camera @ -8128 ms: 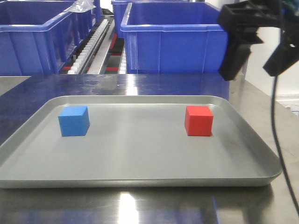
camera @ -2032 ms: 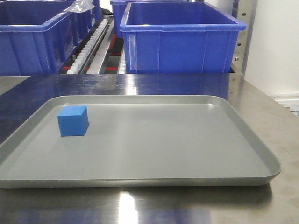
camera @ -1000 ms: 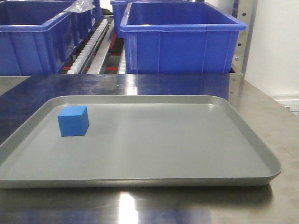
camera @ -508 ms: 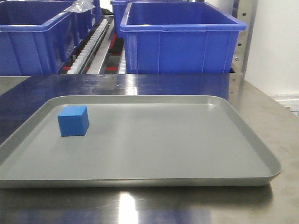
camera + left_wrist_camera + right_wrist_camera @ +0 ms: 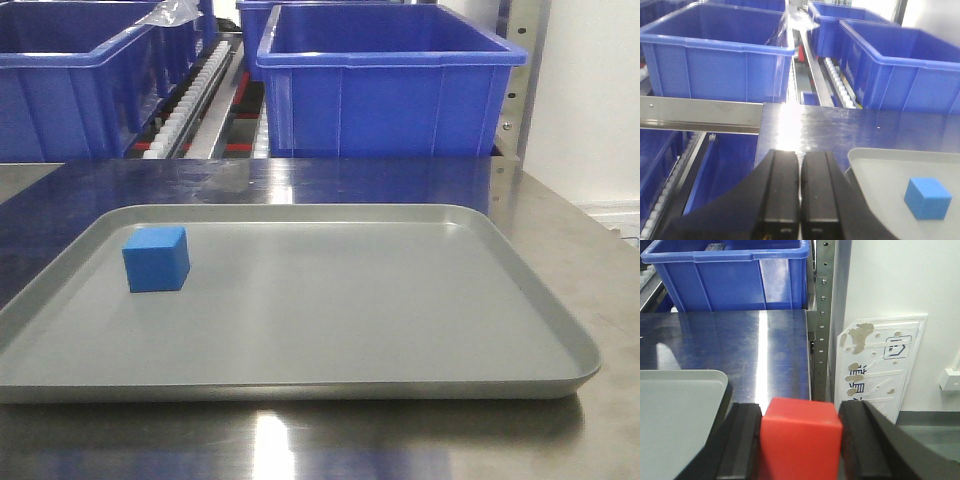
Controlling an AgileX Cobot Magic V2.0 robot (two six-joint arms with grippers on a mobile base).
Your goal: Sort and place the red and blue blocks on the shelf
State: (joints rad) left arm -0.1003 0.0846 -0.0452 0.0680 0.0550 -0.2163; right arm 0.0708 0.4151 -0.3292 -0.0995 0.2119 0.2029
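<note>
My right claw [image 5: 801, 410] is pinching the red block [image 5: 801, 437], one finger [image 5: 742, 440] flat against each side, so the block sits square between them. Just left of that grip I see the rounded corner of the grey tray [image 5: 675, 405]. Past it the shiny table [image 5: 740, 340] runs to a blue bin [image 5: 735, 280], with a perforated steel post [image 5: 822, 315] at the table's right edge. A scuffed white panel [image 5: 880, 365] stands by the wall on the far right. My left claw [image 5: 800, 165] is pressed together with nothing in it, its fingers touching along their length. It hangs at the near left of the tray [image 5: 880, 170]. The blue block [image 5: 927, 198] lies on that tray off to the right, apart from the claw. Beyond are the table [image 5: 840, 130], the shelf's flat steel rail [image 5: 700, 114] on the left, and more blue bins [image 5: 715, 60] with white rollers [image 5: 840, 90] between them. From the front, the blue block [image 5: 156, 259] sits alone on the tray's left side [image 5: 350, 300]; neither claw shows there.
</note>
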